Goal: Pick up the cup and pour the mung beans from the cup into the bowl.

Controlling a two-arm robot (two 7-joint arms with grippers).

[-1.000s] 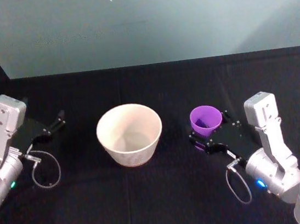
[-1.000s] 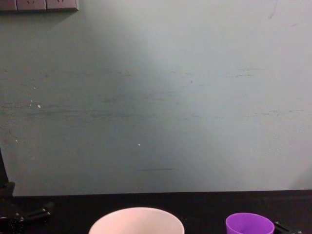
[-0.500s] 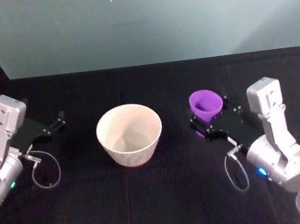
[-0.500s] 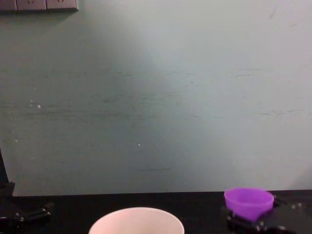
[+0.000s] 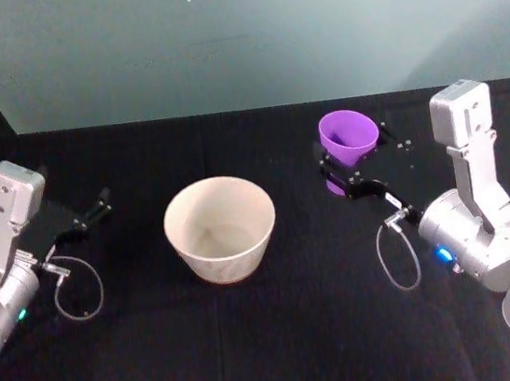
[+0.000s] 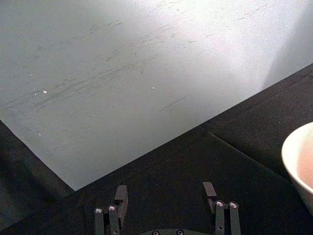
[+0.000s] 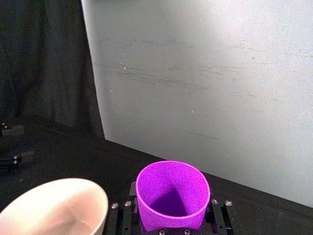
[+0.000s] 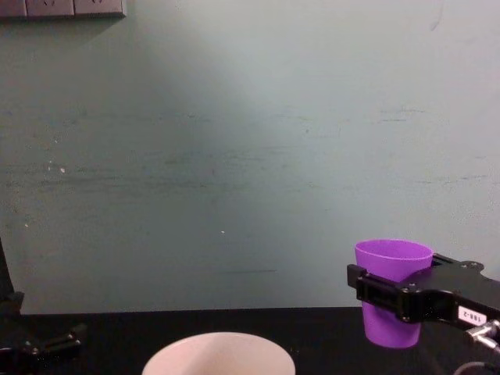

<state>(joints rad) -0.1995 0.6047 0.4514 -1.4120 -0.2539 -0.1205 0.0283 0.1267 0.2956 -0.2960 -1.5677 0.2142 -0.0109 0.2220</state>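
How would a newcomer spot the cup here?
Start at the black table, with the wide cream bowl near its middle. To the bowl's right, the right end effector holds the cup upright above the table: small, bright purple, much narrower.

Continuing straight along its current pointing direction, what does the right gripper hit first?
Likely the back wall; the right gripper, shut on the raised cup, points there, and the bowl sits lower, to its left.

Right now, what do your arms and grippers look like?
Silver-grey rounded arms with boxy wrist blocks. The left gripper and right gripper are black with slim fingers. A thin grey cable loops at each wrist; the right bears a white label.
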